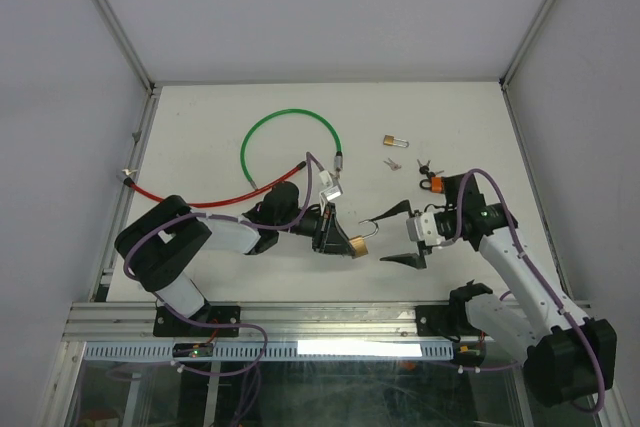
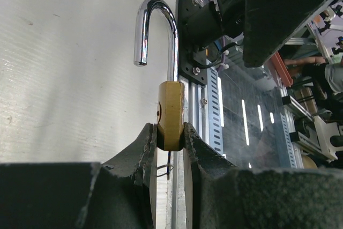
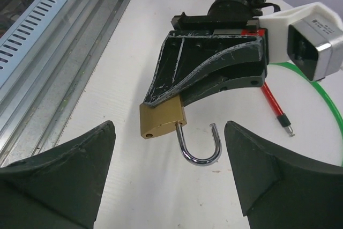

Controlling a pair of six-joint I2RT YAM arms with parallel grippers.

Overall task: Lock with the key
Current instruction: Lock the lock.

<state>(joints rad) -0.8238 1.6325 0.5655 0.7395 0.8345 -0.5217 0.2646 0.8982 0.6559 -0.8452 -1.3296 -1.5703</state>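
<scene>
Near the front edge of the desk (image 1: 450, 127), the left jaws clamp the brass padlock (image 1: 358, 245) by its body, its shackle (image 3: 201, 146) swung open toward the right jaws, which stand wide apart just short of it.

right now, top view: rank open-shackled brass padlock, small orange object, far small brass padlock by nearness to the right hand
1. open-shackled brass padlock, just left of the right hand
2. small orange object, behind its wrist
3. far small brass padlock, toward the back wall
</scene>
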